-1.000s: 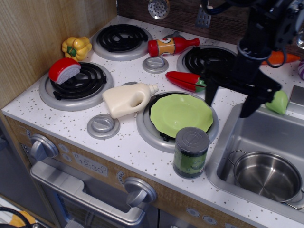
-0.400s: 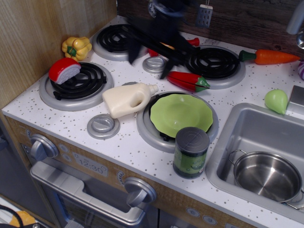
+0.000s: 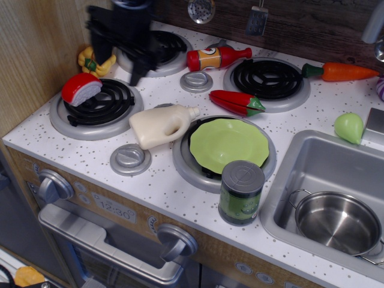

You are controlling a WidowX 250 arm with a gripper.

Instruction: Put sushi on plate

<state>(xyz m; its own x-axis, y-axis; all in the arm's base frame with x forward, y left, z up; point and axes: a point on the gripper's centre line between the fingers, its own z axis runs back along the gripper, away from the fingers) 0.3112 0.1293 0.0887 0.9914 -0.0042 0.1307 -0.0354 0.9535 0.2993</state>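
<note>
The sushi, red top over a white base, lies on the front left burner. The light-green plate sits on the front right burner, beside a green can. My gripper is a black blurred shape at the back left, above and just behind the sushi, apart from it. Its fingers point down and stand open with nothing between them. It partly hides the yellow pepper and the back left burner.
A cream bottle lies between sushi and plate. A red chili, a red sauce bottle, a carrot and a pale-green pear lie behind. The sink with a metal pot is at the right. A wooden wall stands at the left.
My gripper has swept from the right side above the sink edge, across the back burners, to the back left above the sushi. Nothing else has moved.
</note>
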